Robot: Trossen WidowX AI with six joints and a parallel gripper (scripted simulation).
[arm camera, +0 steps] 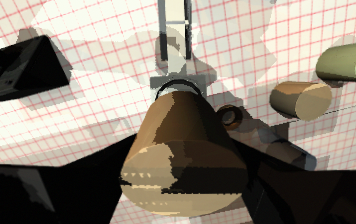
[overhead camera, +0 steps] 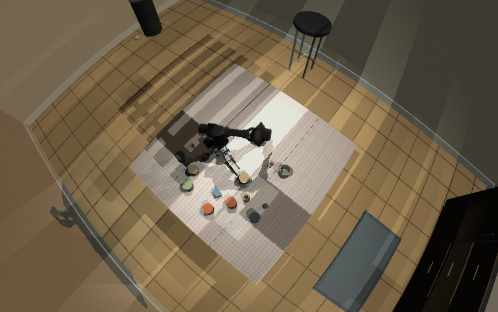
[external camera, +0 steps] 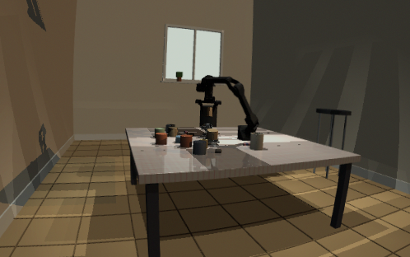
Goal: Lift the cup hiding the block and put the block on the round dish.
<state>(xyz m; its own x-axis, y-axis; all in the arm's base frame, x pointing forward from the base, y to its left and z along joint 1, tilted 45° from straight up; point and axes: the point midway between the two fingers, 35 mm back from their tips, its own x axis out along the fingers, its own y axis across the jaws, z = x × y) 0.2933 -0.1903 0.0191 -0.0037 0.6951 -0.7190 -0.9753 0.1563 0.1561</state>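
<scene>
My gripper [arm camera: 181,139] [external camera: 209,108] [overhead camera: 216,144] is shut on a tan cup [arm camera: 182,135] [external camera: 209,112] and holds it up above the near end of the balance [arm camera: 175,15] [overhead camera: 231,162]. The held cup hides most of the grey end pad [arm camera: 159,82] below it; I see no block. The second tan cup [arm camera: 300,100] [overhead camera: 244,178] [external camera: 212,134] stands on the other end of the balance. A small round rimmed dish [arm camera: 231,116] [overhead camera: 246,197] lies on the table just right of the held cup in the wrist view.
Several other short cylinders stand around on the table: red [overhead camera: 208,208], orange [overhead camera: 230,202], green [overhead camera: 187,185], dark [overhead camera: 254,216], and a grey-olive one [overhead camera: 285,171] [external camera: 256,141] [arm camera: 340,62]. A small blue block [overhead camera: 217,192] lies among them. A dark box [arm camera: 30,67] is at the left.
</scene>
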